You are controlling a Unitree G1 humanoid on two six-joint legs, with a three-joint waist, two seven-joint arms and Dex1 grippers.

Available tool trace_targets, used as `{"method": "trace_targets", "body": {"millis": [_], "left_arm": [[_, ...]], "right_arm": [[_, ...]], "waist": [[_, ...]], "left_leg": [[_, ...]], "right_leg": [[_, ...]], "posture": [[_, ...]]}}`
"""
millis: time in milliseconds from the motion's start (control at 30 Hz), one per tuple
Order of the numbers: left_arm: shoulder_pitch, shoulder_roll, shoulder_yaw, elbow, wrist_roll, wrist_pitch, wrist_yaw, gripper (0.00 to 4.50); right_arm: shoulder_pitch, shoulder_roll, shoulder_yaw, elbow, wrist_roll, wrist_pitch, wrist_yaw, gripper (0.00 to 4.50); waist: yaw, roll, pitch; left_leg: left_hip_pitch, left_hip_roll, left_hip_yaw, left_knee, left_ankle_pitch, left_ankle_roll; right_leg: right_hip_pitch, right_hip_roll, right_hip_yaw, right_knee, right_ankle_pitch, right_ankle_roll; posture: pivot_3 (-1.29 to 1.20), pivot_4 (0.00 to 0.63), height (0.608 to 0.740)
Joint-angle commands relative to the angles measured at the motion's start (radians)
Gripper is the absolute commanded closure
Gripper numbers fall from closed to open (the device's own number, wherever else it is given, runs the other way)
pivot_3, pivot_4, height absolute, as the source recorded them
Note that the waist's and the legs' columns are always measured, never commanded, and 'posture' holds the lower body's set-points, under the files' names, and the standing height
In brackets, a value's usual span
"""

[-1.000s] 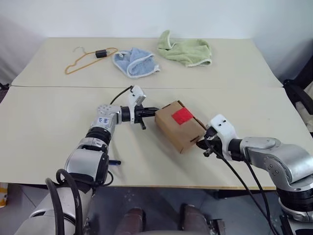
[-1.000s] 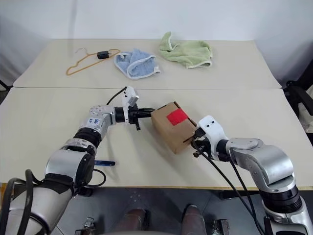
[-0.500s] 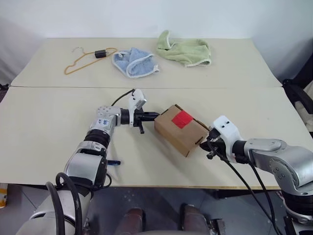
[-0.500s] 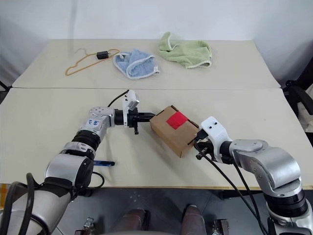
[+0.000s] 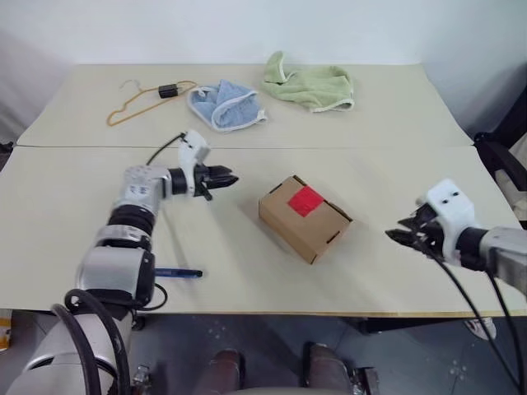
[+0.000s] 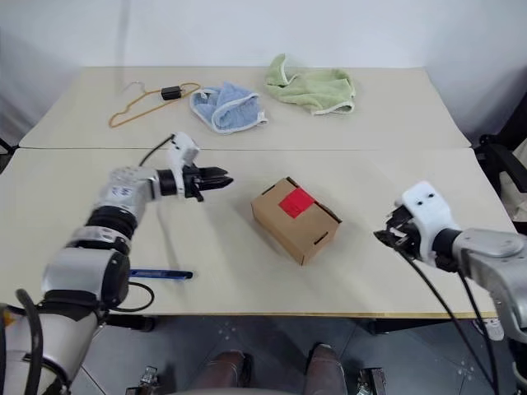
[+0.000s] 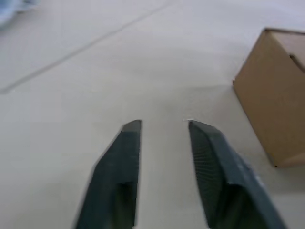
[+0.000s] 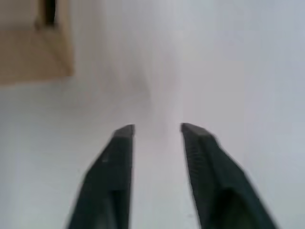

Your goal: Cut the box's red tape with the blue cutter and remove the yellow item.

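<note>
The brown cardboard box (image 5: pixel 305 218) rests shut on the near table, a red tape (image 5: pixel 305 199) patch on its lid. My left gripper (image 5: pixel 231 176) hovers open to the box's left, well apart from it, with nothing between its fingers (image 7: pixel 119 162). My right gripper (image 5: pixel 397 234) stands open to the box's right, also apart and empty; its fingers (image 8: pixel 112 167) show over bare table. The blue cutter (image 5: pixel 176 272) lies near the table's front edge, beside my left arm. The yellow item is hidden.
On the far table lie an orange wire hanger (image 5: pixel 132 103) with a black clip, a blue cloth (image 5: pixel 224 105) and a green cloth (image 5: pixel 311 85). A seam (image 5: pixel 329 147) runs between the two tables.
Both grippers have let go of the box, opened and drawn away, the left one leftward and the right one rightward. The box has settled flat on the table.
</note>
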Motion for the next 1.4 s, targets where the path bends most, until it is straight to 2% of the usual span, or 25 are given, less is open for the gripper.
{"method": "trace_targets", "body": {"millis": [33,167,200,233,333,500,733,867,1033,1167,1400], "left_arm": [[0.034,0.1,-0.031,-0.093,0.017,0.014,-0.138,1.58],[0.106,0.202,-0.03,-0.183,-0.003,0.001,-0.243,0.45],[0.139,0.233,-0.015,-0.21,-0.022,0.0,-0.275,0.14],[0.166,0.254,-0.005,-0.231,-0.033,-0.007,-0.292,0.04],[0.24,0.29,0.033,-0.285,-0.076,-0.024,-0.331,0.04],[0.393,0.348,0.093,-0.408,-0.178,-0.039,-0.485,0.04],[0.557,0.432,0.005,-0.537,-0.375,-0.118,-0.543,0.04],[0.587,0.44,-0.037,-0.49,-0.387,-0.299,-0.543,0.04],[0.607,0.448,-0.086,-0.434,-0.34,-0.507,-0.543,0.04],[0.635,0.451,-0.069,-0.47,-0.382,-0.522,-0.543,0.04],[0.804,0.534,-0.058,-0.637,-0.449,-0.478,-0.543,0.04]], "right_arm": [[0.003,-0.007,-0.031,0.022,0.02,-0.108,0.079,1.2],[-0.004,0.002,-0.022,0.044,0.031,-0.187,0.129,0.0],[-0.016,0.011,-0.016,0.044,0.042,-0.195,0.135,0.0],[-0.025,0.017,-0.01,0.045,0.048,-0.201,0.138,0.0],[-0.037,0.034,0.008,0.046,0.049,-0.22,0.133,0.0],[-0.053,0.078,0.05,0.031,0.054,-0.253,0.126,0.0],[-0.108,0.102,0.107,-0.052,0.123,-0.23,0.141,0.0],[-0.163,0.126,0.139,-0.145,0.273,-0.151,0.163,0.0],[-0.182,0.109,0.212,-0.204,0.313,-0.142,0.188,0.0],[-0.167,0.089,0.26,-0.222,0.309,-0.164,0.234,0.0],[-0.141,0.086,0.282,-0.199,0.268,-0.225,0.265,0.0]], "waist": [[0.0,0.0,0.0],[0.0,0.0,0.0],[0.001,0.0,0.0],[0.001,0.0,0.0],[0.004,0.0,0.0],[0.003,0.0,0.0],[0.002,0.0,0.0],[0.003,0.0,0.0],[0.004,0.0,0.0],[0.004,0.0,0.0],[0.0,0.0,0.0]], "left_leg": [[0.0,0.0,0.0,0.0,0.0,0.0],[0.0,0.0,0.0,0.0,0.0,0.0],[0.0,0.0,0.0,0.0,0.0,0.0],[0.0,0.0,0.0,0.0,0.0,0.0],[0.0,0.001,0.0,0.001,0.0,0.0],[0.0,0.002,0.0,0.001,0.0,0.0],[0.0,0.003,0.0,0.001,0.0,0.0],[0.0,0.005,0.0,0.001,0.0,-0.001],[0.0,0.006,0.001,0.001,-0.001,-0.001],[0.0,0.006,0.001,0.001,-0.001,-0.001],[0.0,0.009,0.003,0.0,-0.001,-0.001]], "right_leg": [[0.0,0.0,0.0,0.0,0.0,0.0],[0.0,0.0,0.0,0.0,0.0,0.0],[0.0,0.0,0.0,0.0,0.0,0.0],[0.0,0.0,0.0,0.0,0.0,0.0],[0.0,0.0,0.001,0.0,0.0,0.0],[0.0,0.001,0.001,0.0,0.0,-0.001],[0.0,0.002,0.002,0.0,0.001,-0.001],[-0.001,0.004,0.002,0.0,0.002,-0.003],[-0.001,0.005,0.002,-0.001,0.002,-0.003],[-0.001,0.005,0.002,-0.001,0.002,-0.003],[-0.002,0.007,0.003,-0.001,0.002,-0.004]], "posture": [[0.0,0.15,0.74],[0.0,0.15,0.74],[0.0,0.15,0.74],[0.0,0.15,0.74],[0.0,0.15,0.74],[0.0,0.15,0.74],[0.0,0.15,0.74],[0.0,0.15,0.74],[0.0,0.15,0.74],[0.0,0.15,0.74],[0.0,0.15,0.74]]}}
